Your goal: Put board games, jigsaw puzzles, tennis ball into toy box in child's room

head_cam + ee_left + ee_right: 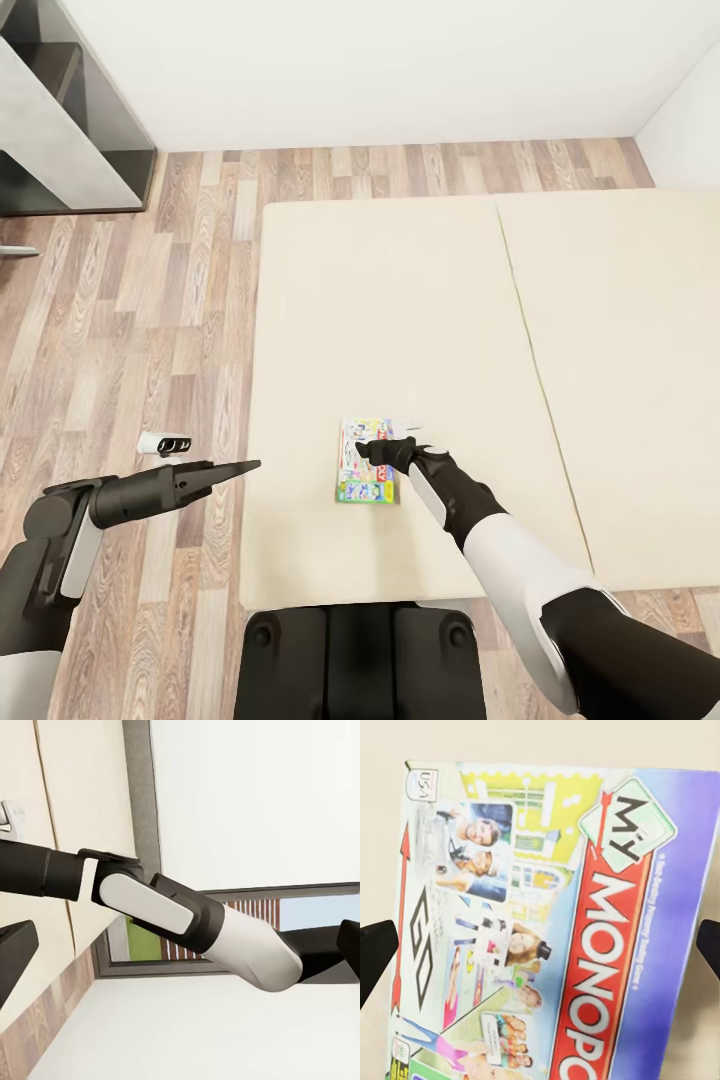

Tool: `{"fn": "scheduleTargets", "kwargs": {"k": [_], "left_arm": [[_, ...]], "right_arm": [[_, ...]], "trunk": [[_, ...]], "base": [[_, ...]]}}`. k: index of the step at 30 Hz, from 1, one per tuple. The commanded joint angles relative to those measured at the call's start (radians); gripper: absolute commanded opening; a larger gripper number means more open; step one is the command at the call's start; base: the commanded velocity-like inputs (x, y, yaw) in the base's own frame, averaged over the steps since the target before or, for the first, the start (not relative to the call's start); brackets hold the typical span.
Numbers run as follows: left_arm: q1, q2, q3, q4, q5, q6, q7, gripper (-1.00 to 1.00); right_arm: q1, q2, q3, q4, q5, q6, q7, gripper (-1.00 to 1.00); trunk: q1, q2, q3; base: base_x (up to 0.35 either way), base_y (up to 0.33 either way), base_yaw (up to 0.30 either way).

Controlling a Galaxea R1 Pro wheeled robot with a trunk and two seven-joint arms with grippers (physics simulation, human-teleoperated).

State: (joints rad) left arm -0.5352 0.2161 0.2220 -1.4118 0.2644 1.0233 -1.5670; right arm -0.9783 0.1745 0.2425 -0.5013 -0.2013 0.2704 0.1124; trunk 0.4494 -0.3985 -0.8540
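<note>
I see the right gripper [378,452] with fingers spread wide directly above the board game [366,478] lying flat on the bed [420,300], and I judge this box light, stiff and slippery, best pinched across its long edges

Right arm [187,919] crosses frame; beige bed [82,802] behind; window [225,907], possibly greenery outside.

Both arms wear glossy white shells over matte black joints, ending in tapered black fingers [225,470].
</note>
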Motion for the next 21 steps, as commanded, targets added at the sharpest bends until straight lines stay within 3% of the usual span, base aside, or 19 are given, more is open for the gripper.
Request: {"fn": "scheduleTargets", "kwargs": {"k": [1, 21], "left_arm": [[0.0, 0.001, 0.0, -0.001, -0.001, 0.011, -0.004, 1.0], [0.0, 0.0, 0.0, -0.001, -0.001, 0.011, -0.004, 1.0]], "right_arm": [[0.0, 0.0, 0.001, -0.001, -0.008, 0.005, -0.001, 1.0], [0.0, 0.0, 0.001, -0.001, -0.007, 0.006, -0.001, 1.0]], "trunk": [[0.001, -0.002, -0.001], [0.001, -0.002, -0.001]], "base": [[0.0, 0.009, 0.0], [0.0, 0.027, 0.0]]}}
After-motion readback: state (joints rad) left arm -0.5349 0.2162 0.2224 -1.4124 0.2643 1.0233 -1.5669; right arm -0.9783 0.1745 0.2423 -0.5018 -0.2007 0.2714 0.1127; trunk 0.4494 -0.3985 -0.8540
